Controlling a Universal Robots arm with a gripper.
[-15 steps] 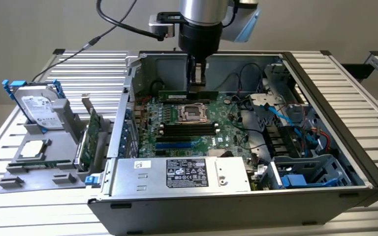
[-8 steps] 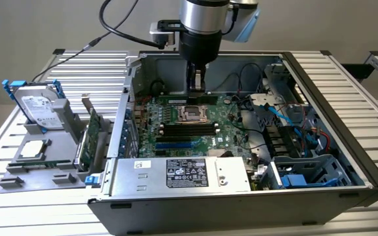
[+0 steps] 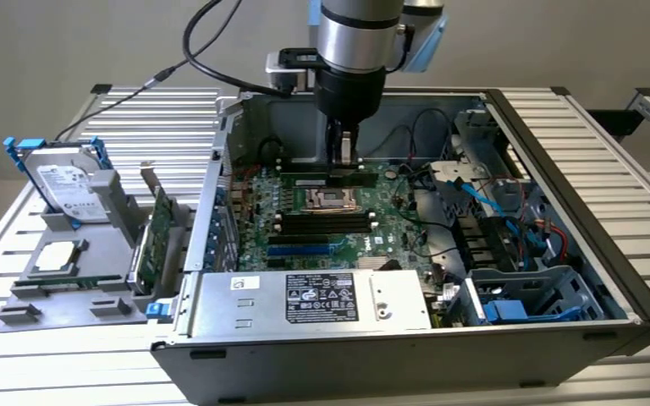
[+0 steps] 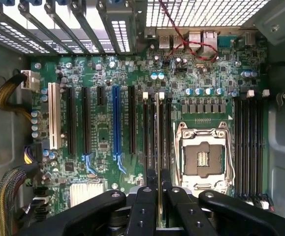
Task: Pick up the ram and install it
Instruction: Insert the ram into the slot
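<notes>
Two fingers pinching ram edge-on, slots close alongside

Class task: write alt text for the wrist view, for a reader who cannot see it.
The gripper holds the ram edge-on, lined up with the black memory slots beside the empty CPU socket. The green motherboard behind carries expansion slots, one blue.

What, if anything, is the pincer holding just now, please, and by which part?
The pincer holds the ram, pinched across its two flat faces at its upper long edge.
</notes>
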